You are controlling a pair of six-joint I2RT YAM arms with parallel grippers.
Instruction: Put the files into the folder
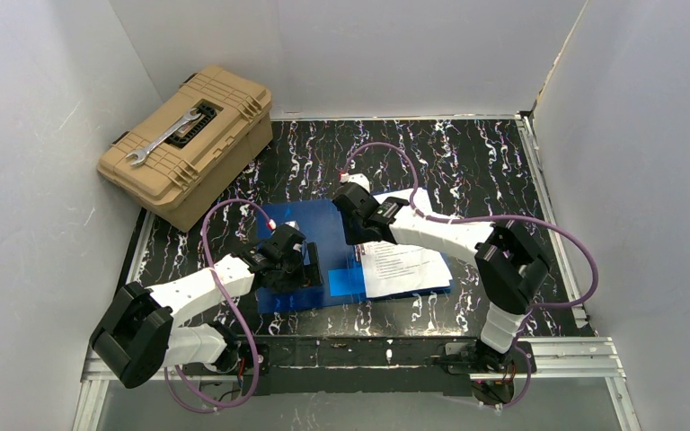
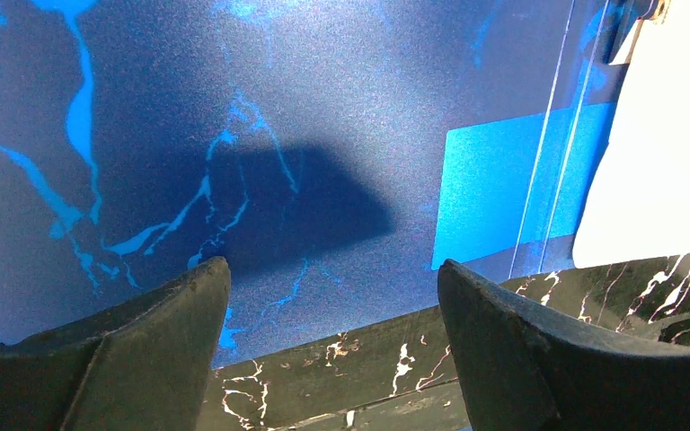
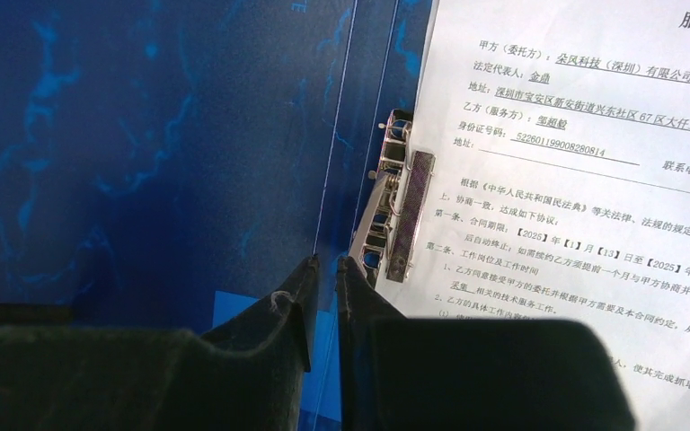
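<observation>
From above, the folder [image 1: 301, 224] lies open and flat on the black marbled table [image 1: 467, 162]. The files [image 1: 409, 265] rest on its right half. I count one folder, and I cannot tell how many sheets are in the white pile. My left gripper [image 1: 310, 269] hangs over the folder's left half near its front edge, and my right gripper [image 1: 352, 235] points down at the middle, beside the paper. One tan toolbox [image 1: 189, 144] stands well apart in the far left corner with a single wrench [image 1: 163, 139] on its lid. Only this view shows it. A purple cable [image 1: 225, 220] loops off each arm.

From my left wrist, the left gripper [image 2: 332, 269] is spread wide with nothing between the fingers [image 2: 144, 350]. Below is bare blue folder [image 2: 234, 108], its front edge on the table [image 2: 368, 359]. A lighter blue square [image 2: 512, 193] sits to one side, and beyond it is a corner of the files [image 2: 665, 144], too washed out here to show any print.

From my right wrist, the right gripper [image 3: 325, 265] has its fingers [image 3: 278, 314] almost together with only a slit left, and I cannot tell whether they nip anything. They sit over the folder [image 3: 144, 135] at its crease. Just beside them a metal clip [image 3: 397, 211] lies at the edge of the files [image 3: 575, 180]. The lines of black text can be read only from here.
</observation>
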